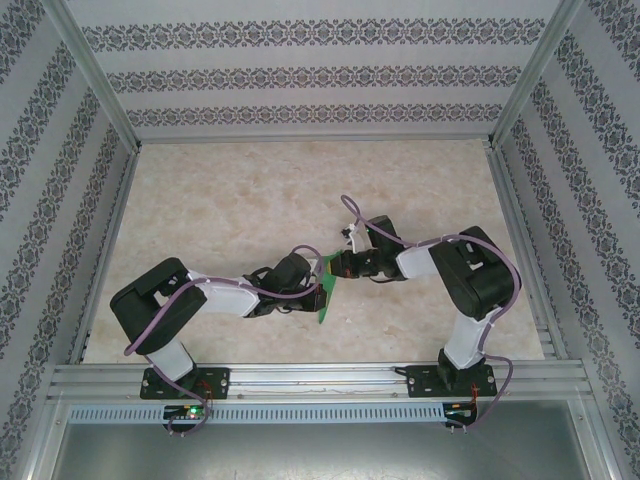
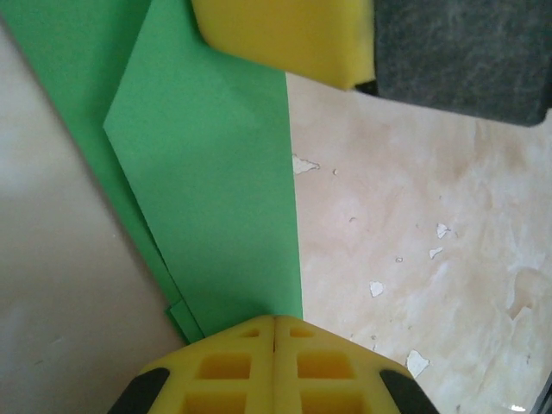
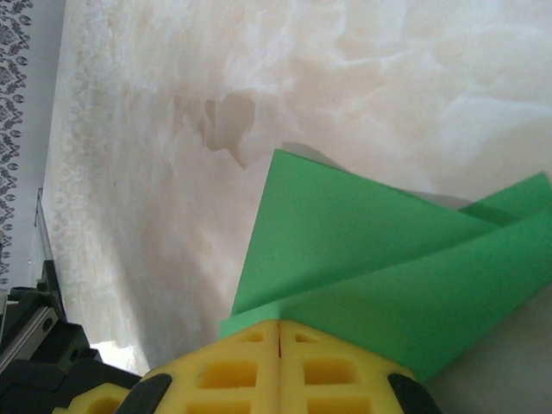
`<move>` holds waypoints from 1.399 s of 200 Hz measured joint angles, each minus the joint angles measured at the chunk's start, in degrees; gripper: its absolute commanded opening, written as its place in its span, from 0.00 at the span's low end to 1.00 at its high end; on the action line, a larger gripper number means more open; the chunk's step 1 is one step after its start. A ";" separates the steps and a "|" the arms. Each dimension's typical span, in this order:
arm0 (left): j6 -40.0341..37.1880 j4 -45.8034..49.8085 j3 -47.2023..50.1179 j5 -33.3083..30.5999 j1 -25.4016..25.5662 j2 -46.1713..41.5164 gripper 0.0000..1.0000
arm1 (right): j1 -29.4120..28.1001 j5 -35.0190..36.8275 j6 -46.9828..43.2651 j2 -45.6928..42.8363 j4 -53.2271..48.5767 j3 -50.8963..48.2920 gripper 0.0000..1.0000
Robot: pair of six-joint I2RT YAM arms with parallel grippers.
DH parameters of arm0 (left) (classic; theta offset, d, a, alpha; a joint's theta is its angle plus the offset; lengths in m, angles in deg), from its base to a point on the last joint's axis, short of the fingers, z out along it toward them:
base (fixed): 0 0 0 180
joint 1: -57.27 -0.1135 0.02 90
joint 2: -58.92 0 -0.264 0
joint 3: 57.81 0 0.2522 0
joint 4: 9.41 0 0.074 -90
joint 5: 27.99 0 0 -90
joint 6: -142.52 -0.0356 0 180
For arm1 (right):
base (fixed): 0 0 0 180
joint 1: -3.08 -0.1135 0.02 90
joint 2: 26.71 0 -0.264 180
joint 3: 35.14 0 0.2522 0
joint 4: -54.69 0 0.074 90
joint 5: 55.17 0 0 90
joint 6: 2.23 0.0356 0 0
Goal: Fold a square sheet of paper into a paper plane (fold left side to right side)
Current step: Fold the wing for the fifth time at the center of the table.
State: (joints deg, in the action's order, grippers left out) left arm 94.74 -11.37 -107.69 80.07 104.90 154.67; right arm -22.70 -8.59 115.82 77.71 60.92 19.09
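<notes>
The folded sheet of bright green paper [image 1: 327,300] lies as a narrow strip on the marble table between the two arms. In the left wrist view the green paper [image 2: 216,172] shows layered folds with a slanted flap. My left gripper [image 2: 274,321] is shut, its yellow tips set on the paper's near end. The right gripper's yellow finger [image 2: 276,34] rests at the paper's far end. In the right wrist view my right gripper [image 3: 279,325] is shut over a corner of the paper [image 3: 379,259], where one flap stands slightly raised. From above, the left gripper [image 1: 318,283] and the right gripper [image 1: 336,266] meet over the paper.
Patterned walls enclose the table [image 1: 300,190] on three sides. An aluminium rail [image 1: 320,380] runs along the near edge at the arm bases. Small white chips [image 2: 376,289] mark the tabletop right of the paper. Open tabletop stretches behind the grippers.
</notes>
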 measured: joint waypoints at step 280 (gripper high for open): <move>-0.20 -0.26 0.59 -2.99 1.16 -0.61 0.00 | 9.29 6.91 -1.40 2.12 -10.60 10.58 0.03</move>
State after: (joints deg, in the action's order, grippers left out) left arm 94.54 -11.63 -107.10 77.08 106.06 154.05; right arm -13.41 -1.68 114.42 79.83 50.32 29.67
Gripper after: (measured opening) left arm 0.044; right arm 0.042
